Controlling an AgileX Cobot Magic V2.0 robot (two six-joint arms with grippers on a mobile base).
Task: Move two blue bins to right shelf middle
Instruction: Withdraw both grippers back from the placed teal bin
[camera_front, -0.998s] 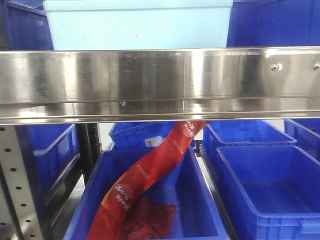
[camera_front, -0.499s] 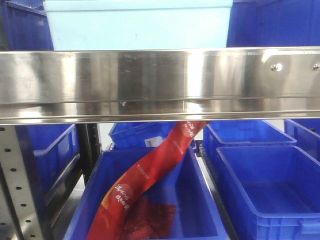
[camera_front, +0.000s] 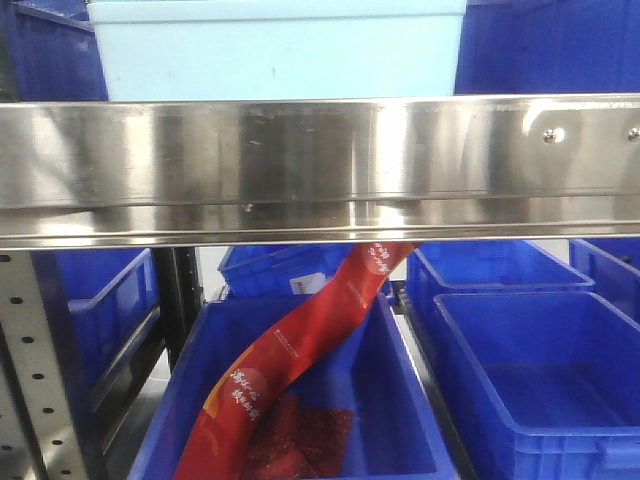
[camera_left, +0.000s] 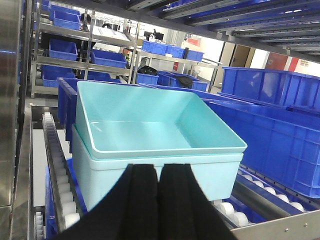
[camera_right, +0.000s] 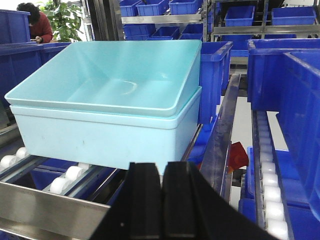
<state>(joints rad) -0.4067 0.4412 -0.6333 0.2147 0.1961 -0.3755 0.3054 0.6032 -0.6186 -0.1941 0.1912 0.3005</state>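
No movement: two blue bins nested on rollers

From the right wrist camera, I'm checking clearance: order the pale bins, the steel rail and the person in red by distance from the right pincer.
1. Steel rail, lower left, beside the right pincer.
2. Pale bins, nested, on the rollers ahead and left.
3. Person in red, far top left.

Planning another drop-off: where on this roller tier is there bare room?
Little. The nested pale bins fill their lane, dark blue crates pressing both sides. Bare rollers show only beside both grippers.
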